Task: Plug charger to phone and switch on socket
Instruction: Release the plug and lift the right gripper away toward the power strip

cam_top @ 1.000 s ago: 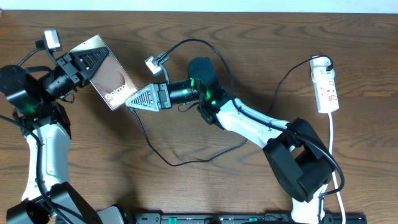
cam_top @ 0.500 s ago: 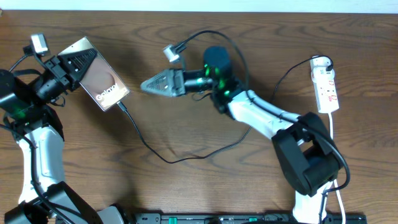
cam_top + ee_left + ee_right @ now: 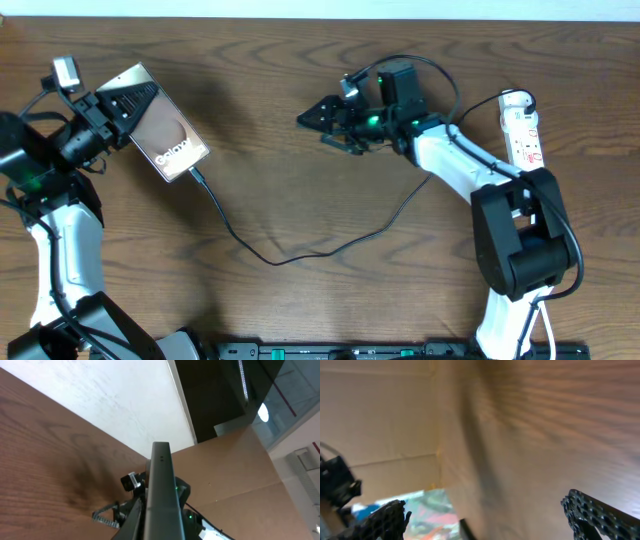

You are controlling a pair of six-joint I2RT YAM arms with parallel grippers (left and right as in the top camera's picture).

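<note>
One "Galaxy"-lettered phone (image 3: 175, 140) clamped by left gripper (image 3: 132, 96); right gripper (image 3: 312, 117) spread wide, empty.

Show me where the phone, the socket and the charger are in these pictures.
phone (image 3: 168, 135): overhead view, on the middle of its glossy face.
socket (image 3: 526, 140): overhead view, on its white body.
charger (image 3: 280, 262): overhead view, on the cable's lowest bend.

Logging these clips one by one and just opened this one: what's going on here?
The left gripper grips the phone at the far left of the table. The charger has its plug at the phone's lower edge, apparently inserted, with its cable trailing across the table. The right gripper hangs open and empty mid-table, apart from the socket at the far right, so switching it on looks not yet done.
</note>
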